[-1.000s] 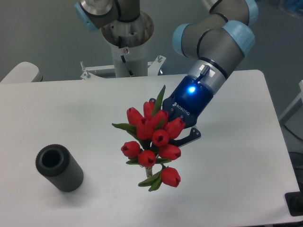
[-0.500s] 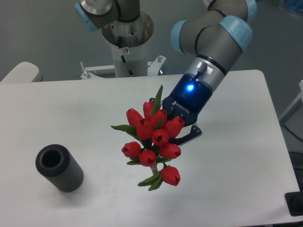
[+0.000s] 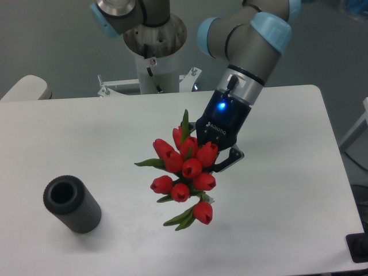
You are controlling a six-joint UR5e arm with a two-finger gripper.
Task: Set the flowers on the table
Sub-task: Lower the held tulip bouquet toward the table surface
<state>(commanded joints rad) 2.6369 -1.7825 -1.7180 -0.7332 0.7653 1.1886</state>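
Gripper (image 3: 211,163) clamped on tulip bunch (image 3: 185,168), stems hidden behind blooms; bunch apparently held above middle of white table (image 3: 287,201).

Risks, as judged: release from height could bounce or roll buds; sideways drift toward front-left could knock ribbed grey cylinder (image 3: 72,204).

Bare tabletop toward front and right edges; cylinder well apart.

The gripper (image 3: 217,161) holds the flowers (image 3: 185,168) above the table (image 3: 86,138), well apart from a ribbed cylinder (image 3: 71,204).
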